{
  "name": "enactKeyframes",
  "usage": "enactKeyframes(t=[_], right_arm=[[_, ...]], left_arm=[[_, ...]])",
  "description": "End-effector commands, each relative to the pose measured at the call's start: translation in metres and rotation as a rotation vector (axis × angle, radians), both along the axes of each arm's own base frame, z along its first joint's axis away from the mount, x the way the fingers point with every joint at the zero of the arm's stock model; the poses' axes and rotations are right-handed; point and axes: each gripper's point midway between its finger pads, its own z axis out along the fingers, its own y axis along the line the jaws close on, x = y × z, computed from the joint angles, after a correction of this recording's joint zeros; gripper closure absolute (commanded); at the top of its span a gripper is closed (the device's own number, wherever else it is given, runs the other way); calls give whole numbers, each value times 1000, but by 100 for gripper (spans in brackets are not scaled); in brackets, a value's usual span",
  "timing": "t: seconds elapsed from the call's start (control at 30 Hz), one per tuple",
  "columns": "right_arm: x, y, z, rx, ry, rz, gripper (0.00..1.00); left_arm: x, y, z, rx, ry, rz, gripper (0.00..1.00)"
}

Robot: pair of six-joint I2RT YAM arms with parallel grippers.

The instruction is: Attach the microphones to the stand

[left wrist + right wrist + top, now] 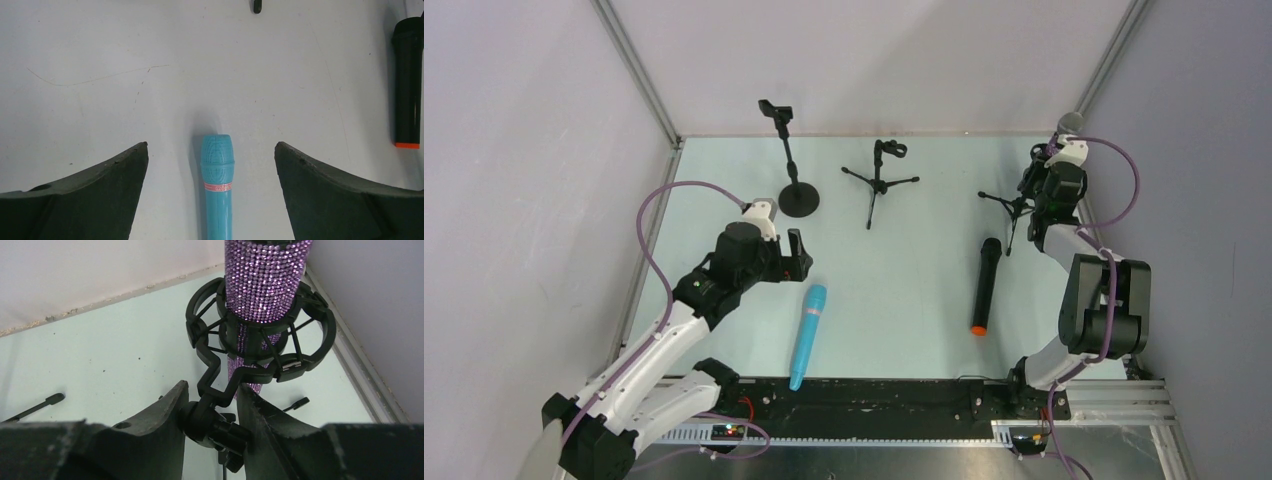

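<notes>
Left gripper (pixel 211 146) spread wide over turquoise mic (pixel 217 190), right gripper (pixel 212 390) clamped on stand (pixel 216 374), pale table (pixel 100 50) scratched, enclosed by grey walls (pixel 874 60)

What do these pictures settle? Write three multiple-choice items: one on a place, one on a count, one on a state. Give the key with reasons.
1. Where is the purple microphone?
A. Lying on the table
B. In the shock mount
C. In the left pincer

2. How many microphones lie on the table?
A. None
B. One
C. Two

3. How is the left pincer?
A. Open, nothing in it
B. Shut on the turquoise microphone
C. Shut on the black microphone

Key:
1 B: the right wrist view shows the purple microphone standing through the shock mount.
2 C: the turquoise microphone and the black microphone lie on the table.
3 A: the left pincer has its fingers spread wide on either side of the turquoise microphone's head, clear of it.
</notes>
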Motion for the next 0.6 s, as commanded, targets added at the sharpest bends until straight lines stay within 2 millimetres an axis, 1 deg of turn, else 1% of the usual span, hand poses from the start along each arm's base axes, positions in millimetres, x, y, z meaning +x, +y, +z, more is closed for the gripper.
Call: enactKeyframes(t=[0.0, 0.2, 0.33, 0.37, 0.4, 0.47, 0.5, 0.53, 0.57], right_arm=[[-20, 11, -48, 24, 163, 22, 100], [-20, 13, -48, 25, 156, 29, 100], [-20, 14, -44, 23, 146, 35, 100], [-20, 15, -42, 24, 143, 37, 97], [-20, 16, -41, 24, 139, 44, 94], [-20, 18, -38, 28, 135, 57, 79], [-20, 18, -38, 28, 134, 60, 63], [-20, 19, -37, 28, 133, 62, 57], [-21, 19, -36, 30, 132, 62, 48]], left_arm=[[5, -1, 12, 4, -41, -7, 0], [5, -1, 14, 2, -45, -8, 0], [5, -1, 15, 0, -49, -7, 0], [5, -1, 14, 1, -47, -9, 0], [5, -1, 15, 1, -49, -8, 0], [6, -2, 16, 0, -50, -9, 0], [6, -2, 16, -1, -49, -9, 0], [6, -2, 16, -1, -51, -10, 0], [6, -2, 16, -1, -49, -12, 0]])
